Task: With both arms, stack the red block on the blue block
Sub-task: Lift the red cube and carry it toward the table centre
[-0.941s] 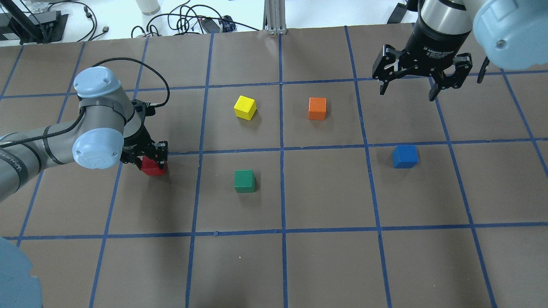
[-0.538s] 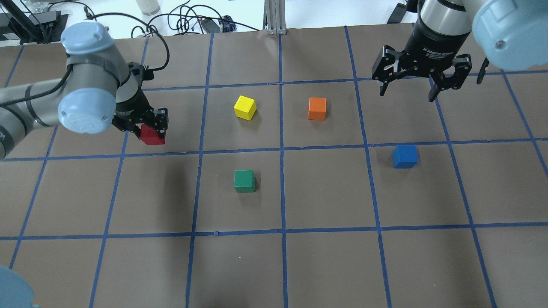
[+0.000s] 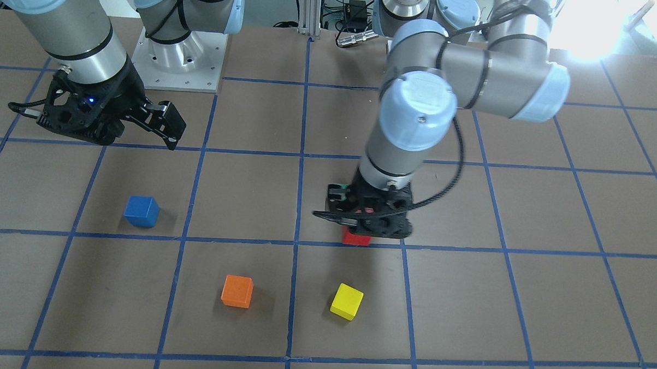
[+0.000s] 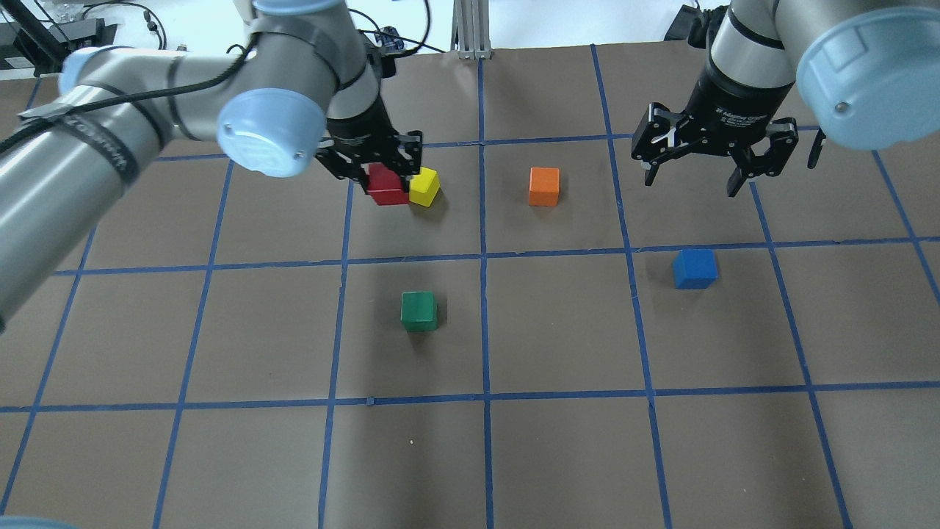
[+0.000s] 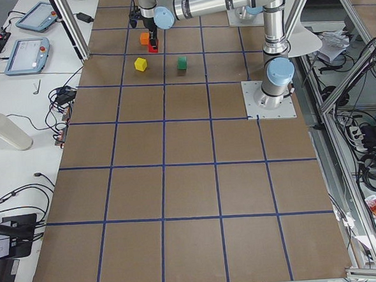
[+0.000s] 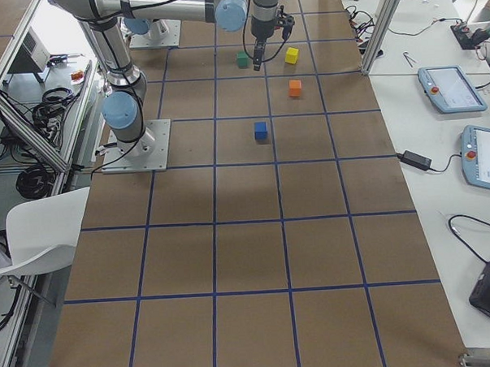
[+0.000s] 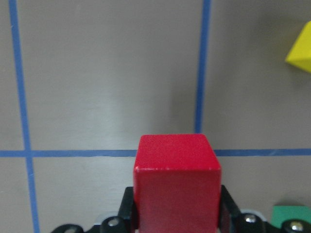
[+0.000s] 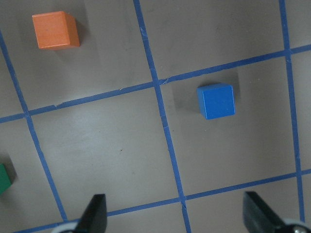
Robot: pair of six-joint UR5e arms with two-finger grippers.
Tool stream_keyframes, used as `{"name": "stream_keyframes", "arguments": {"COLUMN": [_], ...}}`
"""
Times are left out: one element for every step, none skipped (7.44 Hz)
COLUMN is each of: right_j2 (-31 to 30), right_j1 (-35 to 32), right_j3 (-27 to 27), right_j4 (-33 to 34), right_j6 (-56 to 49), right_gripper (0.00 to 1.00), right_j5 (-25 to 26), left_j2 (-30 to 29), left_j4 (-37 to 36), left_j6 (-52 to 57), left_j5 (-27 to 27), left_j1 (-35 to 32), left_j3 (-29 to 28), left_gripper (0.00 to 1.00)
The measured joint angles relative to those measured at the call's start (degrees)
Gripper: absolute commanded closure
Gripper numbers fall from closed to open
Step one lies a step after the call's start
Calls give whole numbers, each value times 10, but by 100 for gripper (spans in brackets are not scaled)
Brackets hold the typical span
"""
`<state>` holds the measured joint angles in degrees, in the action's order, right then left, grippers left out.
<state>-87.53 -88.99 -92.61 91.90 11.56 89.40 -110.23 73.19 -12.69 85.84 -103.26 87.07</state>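
Two pincers are seen over the worktop (image 4: 558, 455). The left pincer (image 4: 380, 175) is clenched on the red block (image 4: 387, 189); in the wrist cam the cube is shown gripped on both sides btwn the fingers (image 7: 227, 211), w/ its top & front faces exposed. The block is held clear of the worktop, and a shadow is cast beneath it in the front cam. The yellow block (image 4: 426, 186) is partly overlapped by the held cube in the overhead cam, but a clear gap is shown in the front cam, so no contact is made; it lies lower than the left pincer, on the side away from the robot. The green block (image 4: 419, 311) lies lower than that pincer too, toward the robot. The right pincer (image 4: 692, 182) is released, w/ fingers spread wide, and is held above the worktop. The blue block (image 4: 694, 268) rests on the worktop near the right pincer, lower than it & untouched; in that wrist cam it is seen beyond the fingertips. The orange block (image 4: 544, 186) sits approx. btwn the two pincers, down on the worktop.
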Motion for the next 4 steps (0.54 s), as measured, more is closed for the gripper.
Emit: {"name": "stream_keyframes", "arguments": {"right_j2": [-1,-1,-1,-1], "right_j1": [0,0,0,0], "right_j3": [-1,-2,-2,-2], "right_j4": [4,6,7,7], "right_j6": [0,1,1,1], "right_gripper": [0,0,0,0], "right_j5": [2,3,3,3], "left_j2": [-22,-46,-67,-87], "left_j4": [-6,-16,-26,-36], "left_j6": [-50,-87,-114,-136], "left_j5": [-21,-31,-33,-32], "left_j1": [-45,-84,-114,-135], "left_j3": [-10,-17,-19,-20], "left_gripper": [100,100,100,99]}}
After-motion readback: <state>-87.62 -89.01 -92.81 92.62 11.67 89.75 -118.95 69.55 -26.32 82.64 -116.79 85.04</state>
